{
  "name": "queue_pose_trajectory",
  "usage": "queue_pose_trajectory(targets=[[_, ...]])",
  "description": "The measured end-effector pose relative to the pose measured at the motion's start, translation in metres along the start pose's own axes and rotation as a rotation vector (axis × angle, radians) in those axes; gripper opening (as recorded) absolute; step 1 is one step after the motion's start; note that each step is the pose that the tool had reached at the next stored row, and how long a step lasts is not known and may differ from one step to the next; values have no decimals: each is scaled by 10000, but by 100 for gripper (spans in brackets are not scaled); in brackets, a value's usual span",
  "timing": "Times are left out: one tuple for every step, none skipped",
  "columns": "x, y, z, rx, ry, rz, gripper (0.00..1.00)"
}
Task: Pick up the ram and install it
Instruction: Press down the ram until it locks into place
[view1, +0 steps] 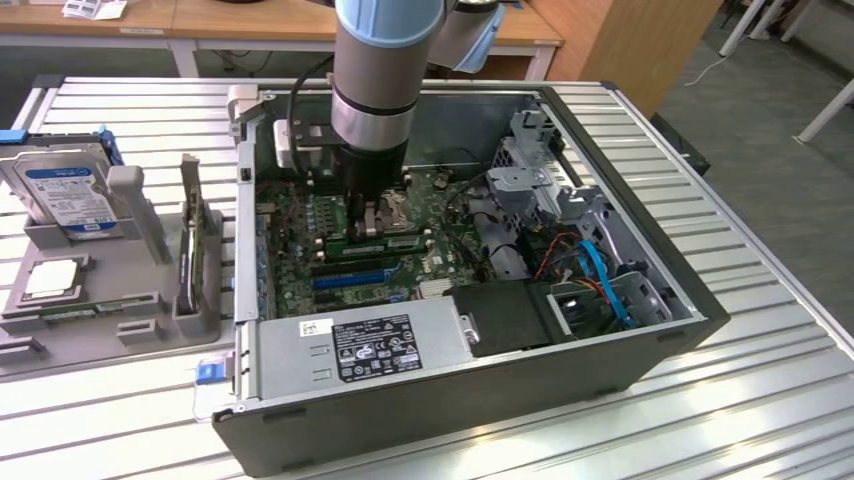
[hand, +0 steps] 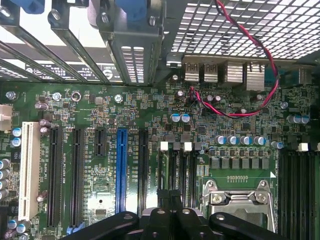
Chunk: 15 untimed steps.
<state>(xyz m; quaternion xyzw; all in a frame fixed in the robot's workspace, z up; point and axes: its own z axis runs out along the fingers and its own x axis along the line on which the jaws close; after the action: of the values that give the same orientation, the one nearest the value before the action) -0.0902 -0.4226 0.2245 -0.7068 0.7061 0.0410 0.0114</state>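
**End effector shut over the board, ram in its slot**

Exterior view: the arm is seen lowered into the open case (view1: 467, 420), which is stood mid-desk (view1: 747, 400). The end effector (view1: 380, 205) is held low over the motherboard, close to the socket. The ram (view1: 198, 245) appears to be stood on edge in a memory slot, and the grey holder (view1: 80, 330) is laid along the desk edge on the exterior view's left. The ram is inside the case and right at the end effector's fingertips. A hard drive (view1: 67, 190) is propped at the holder's far end.

Wrist view: the end effector (hand: 170, 205) is seen with its dark fingers brought fully together. The ram is seen at their tips, and contact with the motherboard (hand: 125, 100) cannot be confirmed. The memory slots (hand: 180, 170), marked by white latches, lie directly ahead of the tips. The socket (hand: 240, 200) lies just beside them.

Risks, as judged: a shut end effector held this low could be knocked against slot latches, capacitors or the socket frame by any sideways drift. The loose red wire (hand: 240, 110) could be snagged if the wrist were carried toward the rear ports.
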Motion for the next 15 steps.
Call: queue_pose_trajectory(targets=[[0, 0, 2, -1, 2, 0, 10], [1, 0, 3, -1, 4, 0, 10], [1, 0, 5, -1, 4, 0, 10], [1, 0, 5, -1, 4, 1, 10], [1, 0, 5, -1, 3, 0, 10], [1, 0, 6, -1, 2, 0, 10], [1, 0, 6, 0, 2, 0, 10], [1, 0, 6, 0, 2, 0, 10], [1, -1, 8, 0, 1, -1, 10], [1, 0, 12, -1, 1, 0, 10], [2, 0, 16, -1, -1, 0, 10], [2, -1, 17, -1, -1, 0, 10], [2, -1, 17, -1, 0, 0, 10], [2, -1, 17, -1, 0, 0, 10], [2, -1, 17, -1, 0, 0, 10]])
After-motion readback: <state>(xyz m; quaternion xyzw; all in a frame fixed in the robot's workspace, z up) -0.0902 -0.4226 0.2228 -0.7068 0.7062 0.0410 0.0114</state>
